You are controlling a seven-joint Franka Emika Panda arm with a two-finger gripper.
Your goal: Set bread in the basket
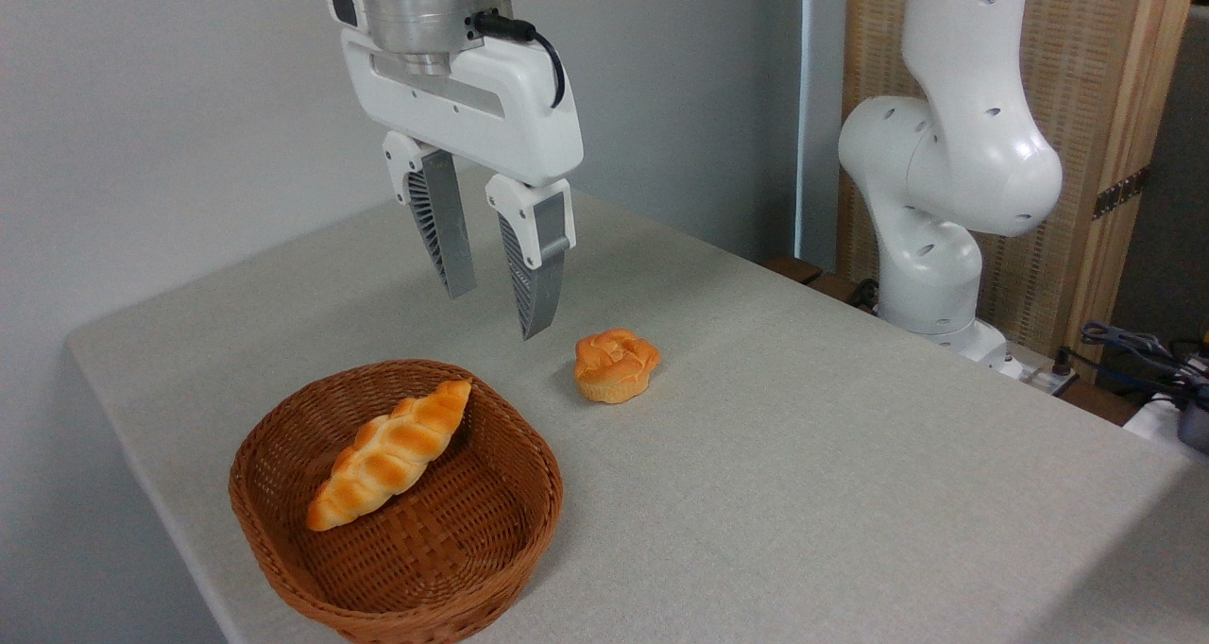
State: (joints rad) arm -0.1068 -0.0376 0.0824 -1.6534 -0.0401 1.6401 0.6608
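The bread (389, 455), a long braided golden-orange loaf with pointed ends, lies diagonally inside the basket (515, 521), a reddish-brown woven wicker oval near the table's front left edge. My gripper (499, 312) hangs open in the air above the table, just behind and above the basket's far rim. Nothing is between its two grey ribbed fingers (444, 238).
A small round orange bun (616, 365) sits on the table to the right of the basket's far end. The arm's white base (945, 181) stands at the back right, with cables (1133, 351) beside it. The grey table (850, 493) spreads to the right.
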